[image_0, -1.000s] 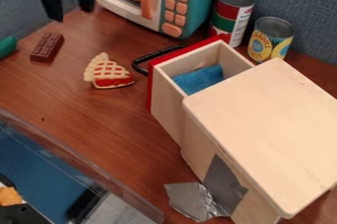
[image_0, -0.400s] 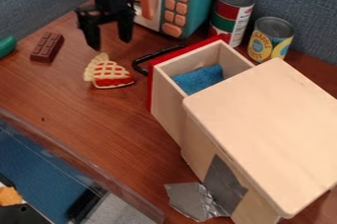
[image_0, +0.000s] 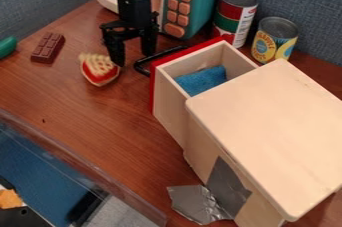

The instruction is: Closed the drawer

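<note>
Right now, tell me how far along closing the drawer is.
Nothing of the closing looks done: the drawer stands out from the wooden cabinet, its blue cloth in plain sight. The gripper is busy elsewhere: it is closing on the toy pie slice near the black handle. What's left is the whole push, until the red front meets the cabinet.

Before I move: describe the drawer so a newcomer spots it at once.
Find the pale wooden cabinet with the flat rounded-corner top. The open pale wooden drawer with a red front juts from its side toward the teal toy microwave. Unlike the cabinet's closed top, it is open above, with a blue cloth-like item inside.
</note>
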`<state>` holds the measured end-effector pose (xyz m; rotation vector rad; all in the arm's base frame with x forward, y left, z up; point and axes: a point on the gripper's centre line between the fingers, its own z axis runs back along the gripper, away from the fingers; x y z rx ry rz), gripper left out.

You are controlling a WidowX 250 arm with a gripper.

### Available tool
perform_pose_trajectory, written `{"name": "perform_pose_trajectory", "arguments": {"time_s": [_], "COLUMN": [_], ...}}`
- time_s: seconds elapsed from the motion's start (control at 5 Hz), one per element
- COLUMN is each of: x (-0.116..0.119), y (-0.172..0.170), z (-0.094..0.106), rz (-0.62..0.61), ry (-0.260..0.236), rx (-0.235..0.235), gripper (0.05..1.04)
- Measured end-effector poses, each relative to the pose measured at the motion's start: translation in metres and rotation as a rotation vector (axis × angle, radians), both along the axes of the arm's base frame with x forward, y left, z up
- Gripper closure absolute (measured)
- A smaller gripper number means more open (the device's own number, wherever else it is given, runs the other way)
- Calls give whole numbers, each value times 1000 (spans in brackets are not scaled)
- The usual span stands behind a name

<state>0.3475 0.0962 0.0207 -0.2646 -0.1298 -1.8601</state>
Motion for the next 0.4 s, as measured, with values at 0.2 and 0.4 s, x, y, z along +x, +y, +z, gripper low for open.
{"name": "perform_pose_trajectory", "arguments": {"time_s": [0.2, 0.4], "x": [-9, -20], "y": [-16, -24], "z": [-9, -6], "rz": [-2, 7], "ry": [18, 13], "rx": [-27, -47], "gripper": [84, 84]}}
